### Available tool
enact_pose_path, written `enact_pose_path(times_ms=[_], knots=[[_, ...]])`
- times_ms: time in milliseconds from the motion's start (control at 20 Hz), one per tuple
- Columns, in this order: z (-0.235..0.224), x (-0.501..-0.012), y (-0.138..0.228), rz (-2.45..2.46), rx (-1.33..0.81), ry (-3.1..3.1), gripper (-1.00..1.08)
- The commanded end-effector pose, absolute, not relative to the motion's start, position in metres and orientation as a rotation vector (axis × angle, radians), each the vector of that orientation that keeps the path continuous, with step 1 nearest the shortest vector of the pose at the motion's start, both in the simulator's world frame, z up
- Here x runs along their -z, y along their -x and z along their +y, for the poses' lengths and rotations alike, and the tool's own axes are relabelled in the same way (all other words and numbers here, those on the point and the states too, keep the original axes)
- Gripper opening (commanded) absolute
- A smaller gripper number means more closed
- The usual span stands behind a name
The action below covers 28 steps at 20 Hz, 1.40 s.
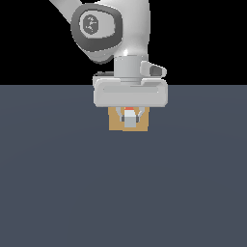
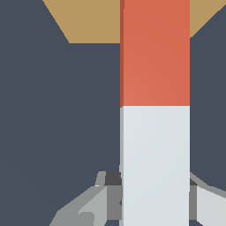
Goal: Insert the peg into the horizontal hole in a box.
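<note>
We hold the peg (image 2: 155, 110) clamped at its pale grey-white end, its orange-red half pointing toward the box (image 2: 88, 20) at twelve o'clock of the gripper (image 2: 150, 201). We judge it stiff, light and smooth, best gripped well back on the pale end. The hole is hidden behind peg and gripper (image 1: 130, 116); the tip's contact is unclear.

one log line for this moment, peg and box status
end effector: shut on peg | held end: pale | orange end: toward box | hole: not visible | insertion: cannot tell
</note>
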State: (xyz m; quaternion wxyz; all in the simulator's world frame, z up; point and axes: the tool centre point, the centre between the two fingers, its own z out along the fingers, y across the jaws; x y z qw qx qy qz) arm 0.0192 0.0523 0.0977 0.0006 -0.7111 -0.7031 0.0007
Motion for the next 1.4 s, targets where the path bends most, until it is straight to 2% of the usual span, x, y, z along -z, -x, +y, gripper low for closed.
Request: enact_pose_path(times_ms=[0,750,1350], knots=[[0.053,-0.098,-0.020,-2.208,-0.002,2.233,-1.00],[0.066,-0.100,-0.024,-2.211,0.000,2.231,-1.00],[0.143,-0.101,-0.024,-2.211,0.002,2.232,-1.00]])
